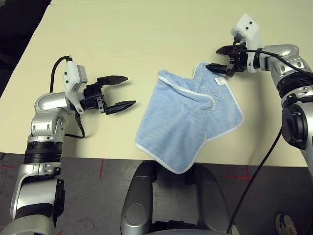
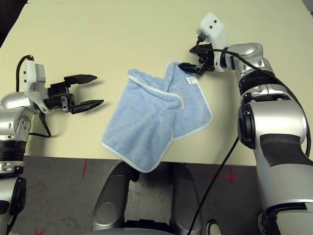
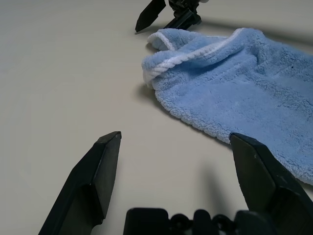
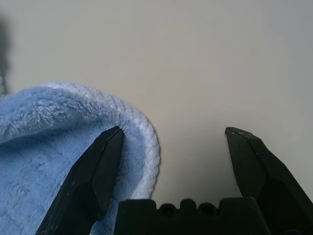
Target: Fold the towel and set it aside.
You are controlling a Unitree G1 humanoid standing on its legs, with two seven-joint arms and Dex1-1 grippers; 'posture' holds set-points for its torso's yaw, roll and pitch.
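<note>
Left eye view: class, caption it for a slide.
Both open hands, left and right, flank a rumpled towel on the table.

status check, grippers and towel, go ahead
Left gripper open, off the towel. Right gripper open at its far corner, nothing held. Towel rumpled, partly folded, overhanging table edge. Nothing in the way.

We see the towel (image 1: 188, 120) on the tabletop (image 1: 122, 39), roughly centre, its near corner hanging over the front edge. One flap is folded over onto the rest. Our left gripper (image 1: 120, 92) sits to the towel's left, apart from it, above the tabletop. Our right gripper (image 1: 218, 58) is at the towel's far right corner, one finger (image 4: 95, 171) over the towel's edge, the other off it.
</note>
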